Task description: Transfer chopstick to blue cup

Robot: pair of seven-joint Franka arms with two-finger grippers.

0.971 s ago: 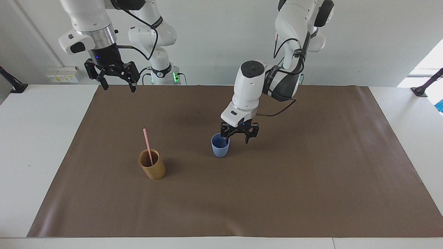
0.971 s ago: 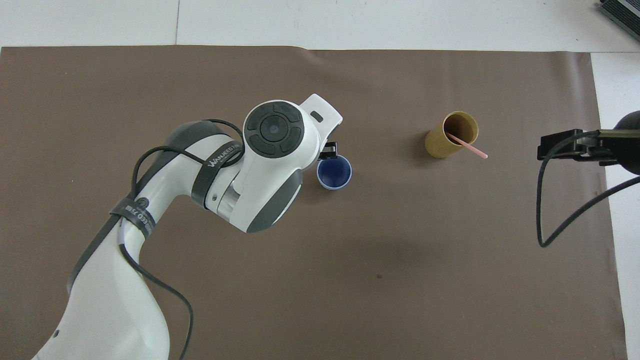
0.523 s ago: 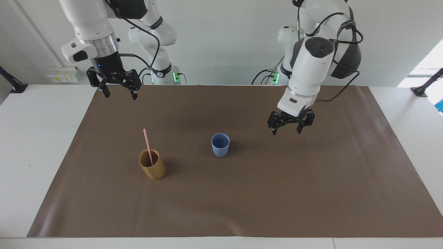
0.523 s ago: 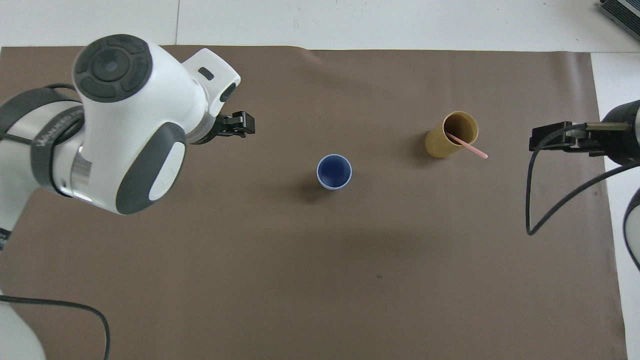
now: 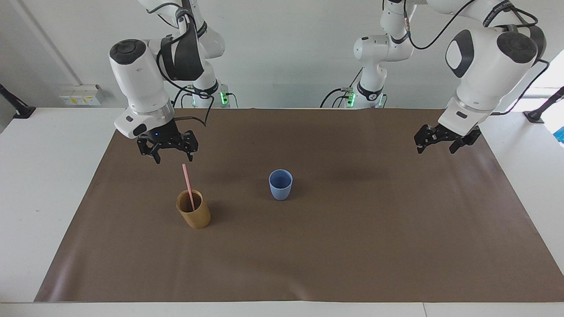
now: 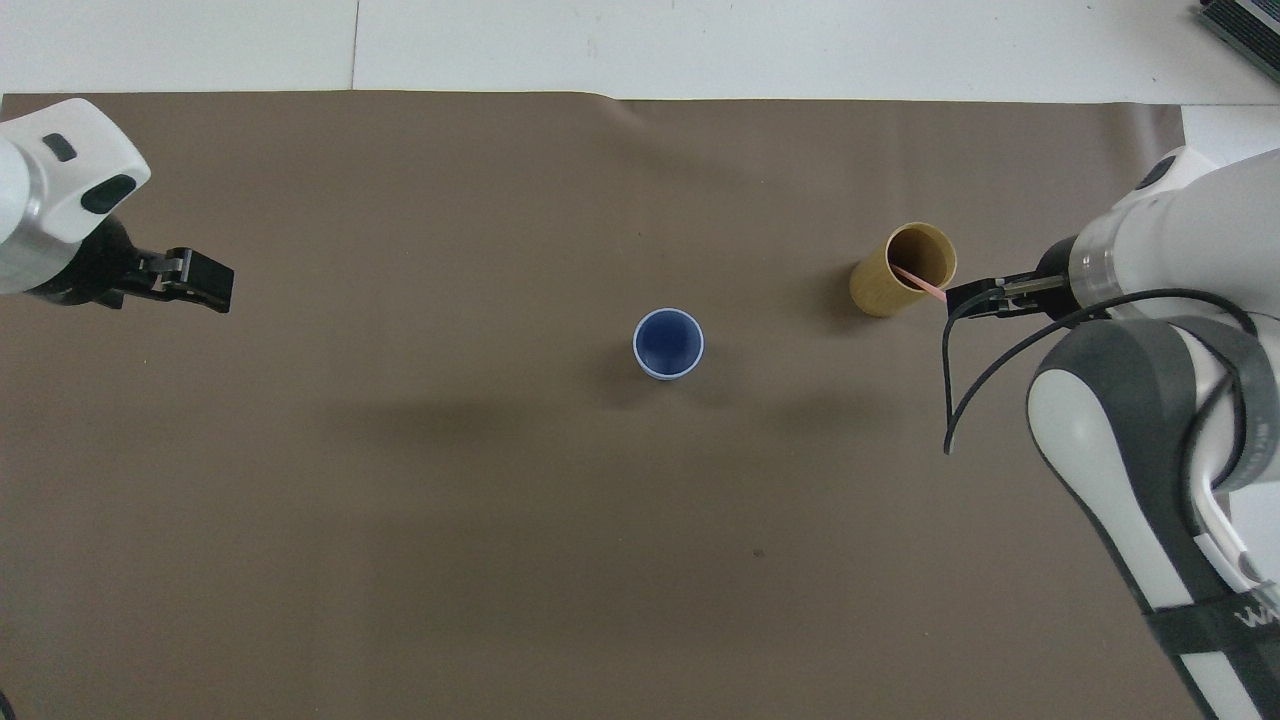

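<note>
On the brown mat [image 5: 352, 246], a thin pink chopstick [image 5: 188, 186] leans in the tan cylindrical cup [image 5: 194, 214]; the smooth blue cup [image 5: 280, 184] stands apart; right pincer [image 5: 167, 152] and left pincer [image 5: 443, 141] hang wide, empty

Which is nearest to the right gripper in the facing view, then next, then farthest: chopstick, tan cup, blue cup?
From the right gripper:
1. Chopstick, its top just below the gripper.
2. Tan cup, holding the chopstick, toward the right arm's end.
3. Blue cup, empty, mid-mat.
</note>
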